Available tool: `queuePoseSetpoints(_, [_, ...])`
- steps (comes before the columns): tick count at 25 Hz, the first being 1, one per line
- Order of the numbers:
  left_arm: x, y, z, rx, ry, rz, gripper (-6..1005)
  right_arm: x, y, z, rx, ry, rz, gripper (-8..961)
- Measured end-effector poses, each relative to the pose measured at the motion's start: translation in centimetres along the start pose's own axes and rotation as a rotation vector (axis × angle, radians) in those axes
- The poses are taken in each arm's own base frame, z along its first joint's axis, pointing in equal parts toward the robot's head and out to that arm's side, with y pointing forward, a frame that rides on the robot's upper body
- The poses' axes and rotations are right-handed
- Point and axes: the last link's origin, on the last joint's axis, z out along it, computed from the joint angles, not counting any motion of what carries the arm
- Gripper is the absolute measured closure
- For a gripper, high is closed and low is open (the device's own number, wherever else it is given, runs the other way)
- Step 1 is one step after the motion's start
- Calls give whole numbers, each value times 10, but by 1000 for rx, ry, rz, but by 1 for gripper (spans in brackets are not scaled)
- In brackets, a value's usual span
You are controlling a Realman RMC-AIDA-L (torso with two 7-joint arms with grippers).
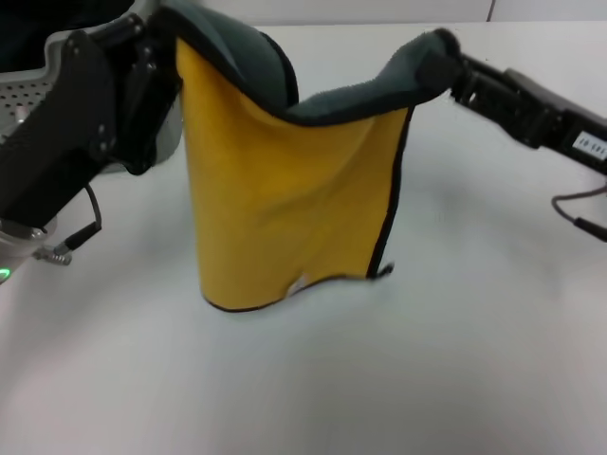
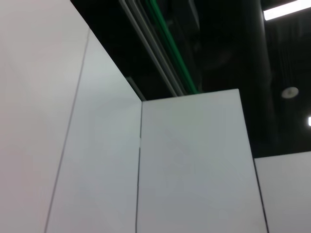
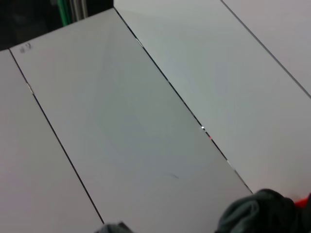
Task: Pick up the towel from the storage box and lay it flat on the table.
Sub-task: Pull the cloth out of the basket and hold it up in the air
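Note:
The towel hangs between my two grippers above the table, its yellow side facing me and its dark grey-green side showing along the sagging top edge. Its bottom edge, with the small white tag, touches the tabletop. My left gripper is shut on the towel's top left corner. My right gripper is opening at the top right corner. A dark fold of the towel shows in the right wrist view. The storage box stands at the far left behind my left arm, mostly hidden.
A cable and connector hang from my left arm near the table's left side. A cable trails from my right arm at the right edge. The left wrist view shows only wall panels and ceiling.

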Motion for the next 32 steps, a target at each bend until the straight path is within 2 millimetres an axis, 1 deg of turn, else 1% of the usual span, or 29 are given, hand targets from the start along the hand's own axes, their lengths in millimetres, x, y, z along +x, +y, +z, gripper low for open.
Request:
queuePoseSetpoints(2, [2,-1,0,11,11,4,977,2,0,0,5,10,6,627])
queuePoseSetpoints(3, [3,-2,-1,21,19,4,977,11,-2,0,21,56,37,587])
queuePoseSetpoints(10, [6,-3,-3,44,40,2,977,28,2,-8,32,119,82,486])
queuePoseSetpoints(16, [8,-5,-4,55,51,-1,977,44,10,-10,-20,239,110,483])
queuePoseSetpoints(20, [8,-5,-4,54,53,-2,977,47,12,-10,-38,280,101,481])
queuePoseSetpoints(24, [9,-6,-4,62,63,-9,977,55,15,-14,-62,387,58,481])
queuePoseSetpoints(27, [10,-6,-6,75,71,-12,977,64,15,-23,-45,481,10,481])
queuePoseSetpoints(29, [10,-6,-7,81,71,-12,977,66,15,-25,-41,499,-3,482])
queuePoseSetpoints(32, [10,-6,-8,84,72,-13,977,74,16,-33,-48,550,-85,483])
